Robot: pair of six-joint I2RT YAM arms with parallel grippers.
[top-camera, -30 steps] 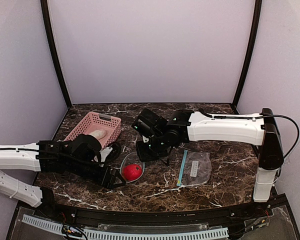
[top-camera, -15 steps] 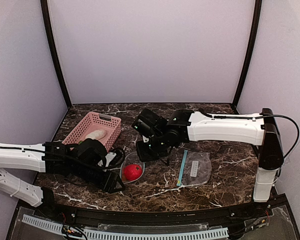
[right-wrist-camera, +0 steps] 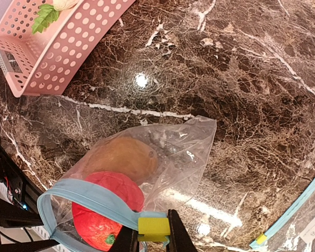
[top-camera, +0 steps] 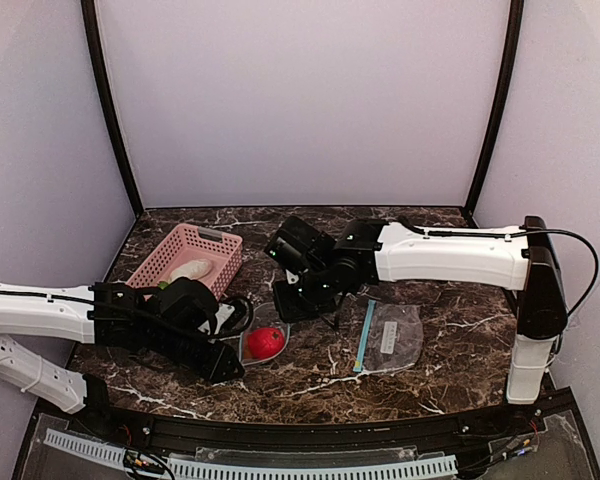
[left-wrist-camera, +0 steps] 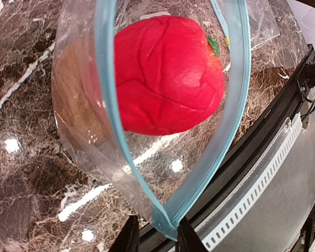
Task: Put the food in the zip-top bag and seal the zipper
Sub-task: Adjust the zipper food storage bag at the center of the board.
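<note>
Looks mid-loading. Got the red-pink ball point(left-wrist-camera: 168, 73) and brown-orange round bun point(right-wrist-camera: 126, 157) inside the clear zip-top plastic bag point(right-wrist-camera: 184, 142) on the dark marble worktop point(right-wrist-camera: 241, 79). Clamped on the yellow slider tab point(right-wrist-camera: 152, 226) with the right pincer point(right-wrist-camera: 152, 236); straddling the zipper's other end with the left pincer point(left-wrist-camera: 156, 239), can't tell if truly pinched. Next, probably: free one pincer, fetch the whitish oblong piece point(top-camera: 190, 268) and green leafy sprig point(right-wrist-camera: 44, 16) from the pink plastic basket point(right-wrist-camera: 68, 52), then zip.

I see the pink basket point(top-camera: 212, 238) beyond my left gripper point(top-camera: 230, 366), resting on the dark marble table point(top-camera: 460, 320). A flat spare bag point(top-camera: 395, 335) lies just right of the right gripper point(top-camera: 305, 305). A white slotted cable duct point(top-camera: 280, 467) runs along the table edge in front of both.
</note>
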